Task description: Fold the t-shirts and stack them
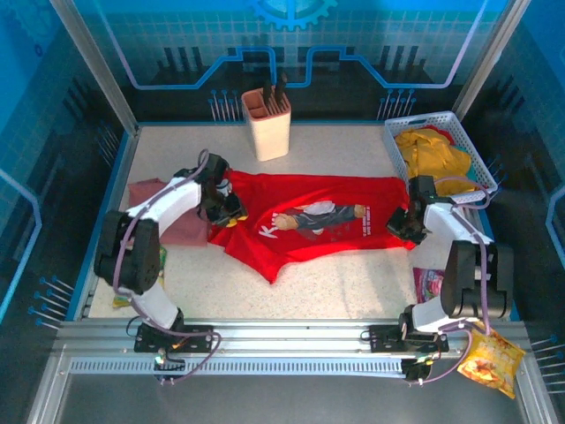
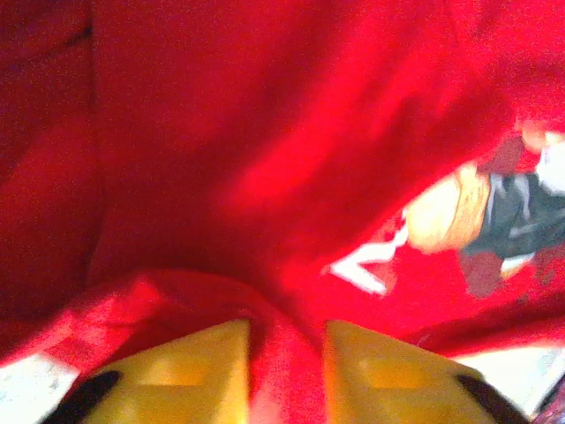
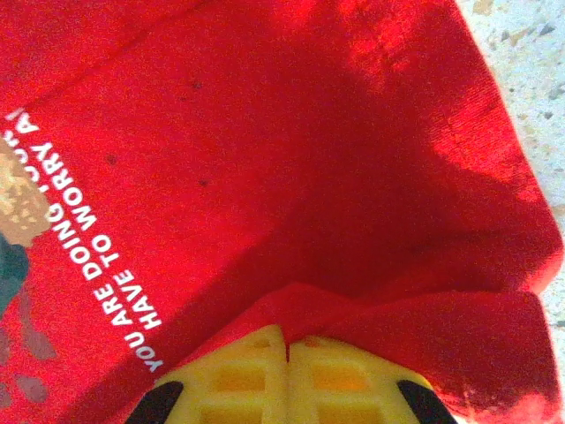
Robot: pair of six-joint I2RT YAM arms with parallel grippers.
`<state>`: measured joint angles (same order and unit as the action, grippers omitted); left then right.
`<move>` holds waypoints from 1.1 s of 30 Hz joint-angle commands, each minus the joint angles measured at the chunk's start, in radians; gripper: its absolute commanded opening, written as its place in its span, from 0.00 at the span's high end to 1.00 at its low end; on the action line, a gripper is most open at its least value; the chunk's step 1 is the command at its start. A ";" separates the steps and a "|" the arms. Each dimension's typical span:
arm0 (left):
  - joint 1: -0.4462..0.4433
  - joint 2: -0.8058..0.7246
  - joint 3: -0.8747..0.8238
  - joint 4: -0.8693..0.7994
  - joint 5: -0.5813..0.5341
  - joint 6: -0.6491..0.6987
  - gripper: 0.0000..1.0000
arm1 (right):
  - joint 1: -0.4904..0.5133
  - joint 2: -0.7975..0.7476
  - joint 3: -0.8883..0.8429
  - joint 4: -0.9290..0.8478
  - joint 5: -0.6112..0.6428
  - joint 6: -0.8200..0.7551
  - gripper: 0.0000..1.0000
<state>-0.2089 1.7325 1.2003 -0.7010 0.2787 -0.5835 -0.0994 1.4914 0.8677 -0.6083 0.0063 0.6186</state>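
While spread out, red t-shirt (image 1: pixel 291 196), right end pinched in jaws

Yellow fingers (image 2: pixel 190 375) pinch the bunched red t-shirt (image 2: pixel 265 159).

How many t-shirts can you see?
3, maybe more. A red t-shirt is spread out in the middle, a pink t-shirt lies to its left, and yellow cloth is bunched in the basket at the back right, which could be more than one shirt.

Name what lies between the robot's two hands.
The red t-shirt, graphic up, stretches from the left hand to the right hand; the top view shows it.
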 commanded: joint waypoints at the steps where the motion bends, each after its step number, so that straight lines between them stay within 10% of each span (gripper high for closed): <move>1: 0.020 0.019 0.065 -0.035 0.031 0.056 0.61 | -0.017 0.041 0.049 0.013 -0.021 -0.024 1.00; 14: 0.031 -0.338 -0.415 0.065 -0.023 0.026 0.54 | -0.031 0.028 -0.022 0.041 -0.041 -0.057 1.00; 24: 0.029 -0.251 -0.499 0.264 -0.011 -0.069 0.57 | -0.039 -0.027 -0.074 0.038 -0.042 -0.059 1.00; 29: 0.026 -0.228 -0.462 0.284 -0.025 -0.082 0.69 | -0.040 -0.045 -0.075 0.036 -0.046 -0.057 1.00; 33: 0.019 -0.208 -0.407 0.225 -0.028 -0.064 0.96 | -0.042 -0.042 -0.075 0.041 -0.047 -0.057 1.00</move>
<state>-0.1810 1.5127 0.7391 -0.4755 0.2569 -0.6586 -0.1238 1.4654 0.8036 -0.5636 -0.0322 0.5743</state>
